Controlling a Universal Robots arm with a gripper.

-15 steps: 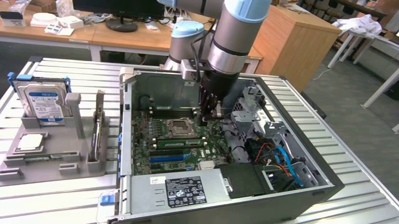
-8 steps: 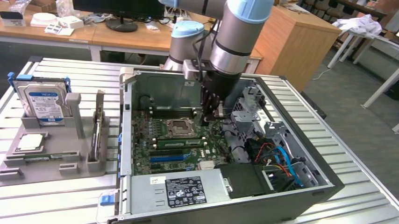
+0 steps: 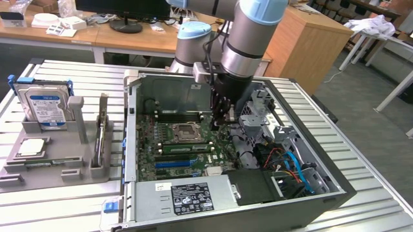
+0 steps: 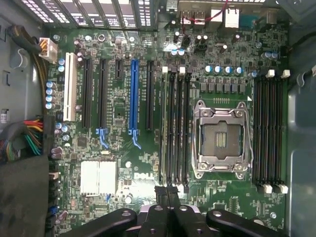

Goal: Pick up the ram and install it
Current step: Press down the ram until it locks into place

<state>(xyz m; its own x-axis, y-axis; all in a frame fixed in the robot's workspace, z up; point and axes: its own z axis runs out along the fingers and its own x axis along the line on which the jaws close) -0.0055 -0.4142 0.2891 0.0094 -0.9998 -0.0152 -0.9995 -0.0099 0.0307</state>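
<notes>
Reaching down into the open computer case [image 3: 335, 193] on the slatted bench [image 3: 58, 212]. Holding the end effector [image 3: 223, 123] fully closed, with fingers [image 4: 161, 195] pressed flat together and gripping nothing. Poised above the green motherboard [image 4: 123, 148], closed tips over one end of the bank of black memory slots [image 4: 180, 128] beside the processor socket [image 4: 221, 138].

Already seated on the board: the ram [image 4: 163, 128], standing on edge in the outermost slot of that bank, the one farthest from the socket. Visible in the exterior view as a narrow green strip running alongside the socket. The closed tips are not touching the ram, only hanging above its end.

Off to the exterior view's left, well apart from the case: a grey holder [image 3: 58, 159] on the bench, carrying an upright blue-labelled hard drive [image 3: 44, 106].
</notes>
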